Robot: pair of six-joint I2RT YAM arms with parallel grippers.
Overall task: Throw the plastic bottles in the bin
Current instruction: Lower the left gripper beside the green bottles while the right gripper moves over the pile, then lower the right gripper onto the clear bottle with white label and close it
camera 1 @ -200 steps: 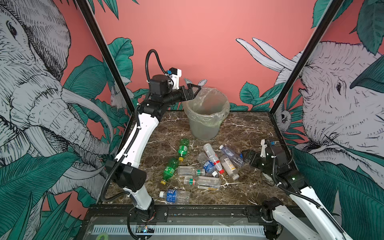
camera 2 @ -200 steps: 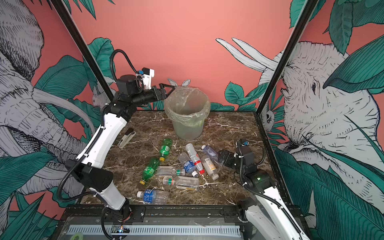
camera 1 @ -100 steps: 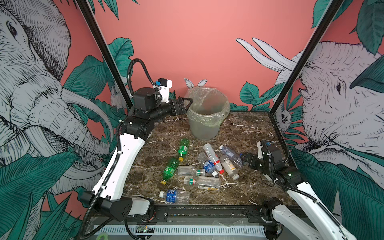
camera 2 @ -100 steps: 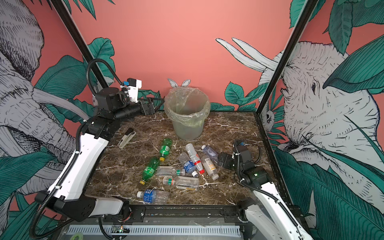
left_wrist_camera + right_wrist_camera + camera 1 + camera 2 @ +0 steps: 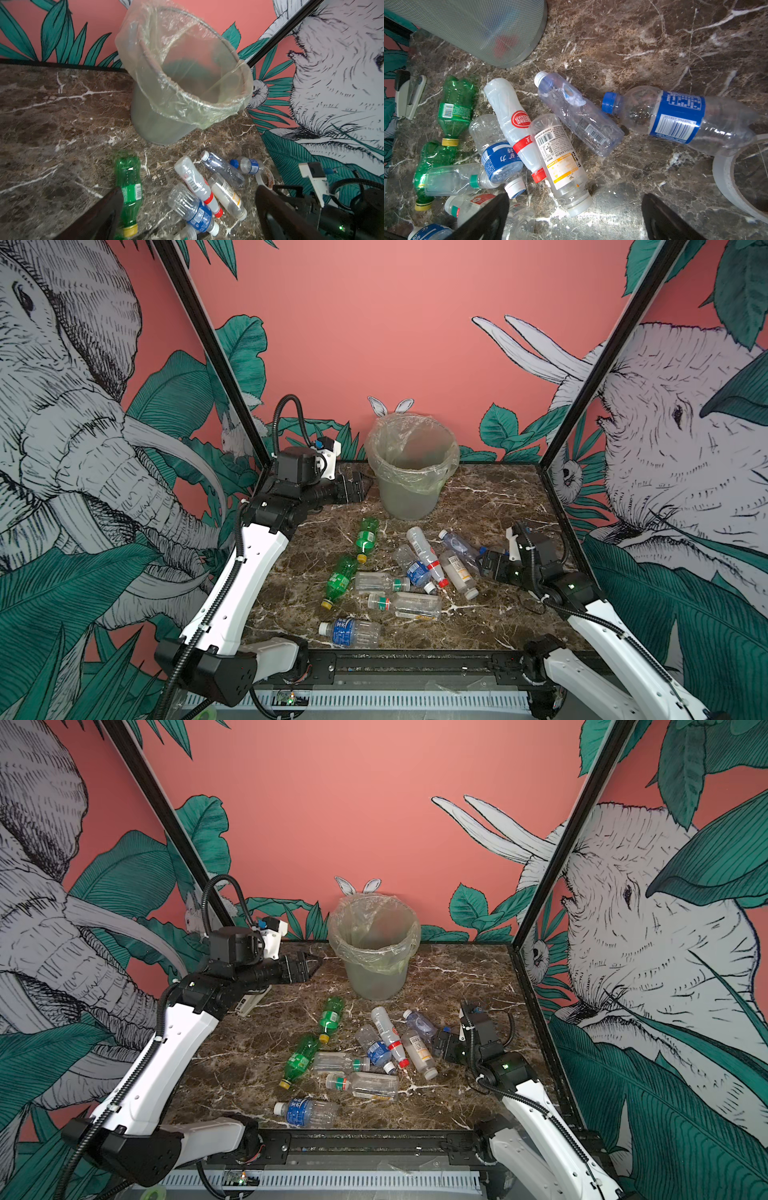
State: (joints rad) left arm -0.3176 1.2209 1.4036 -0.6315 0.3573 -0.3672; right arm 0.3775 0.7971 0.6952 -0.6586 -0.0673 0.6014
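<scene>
Bin point(image 5: 409, 499) upright at back of counter point(image 5: 503, 506), clear bag folded over rim. Blurred red and blue shapes point(image 5: 503, 44) show through wall near bottom; cannot tell what they are. Bottles point(image 5: 424, 556) lie on sides on counter in front of bin, two green ones point(image 5: 366, 536) at left of pile. Left hand point(image 5: 312, 966): jaws apart, empty, just beside bin. Right hand point(image 5: 439, 1046): jaws apart, empty, low at right edge of pile.
</scene>
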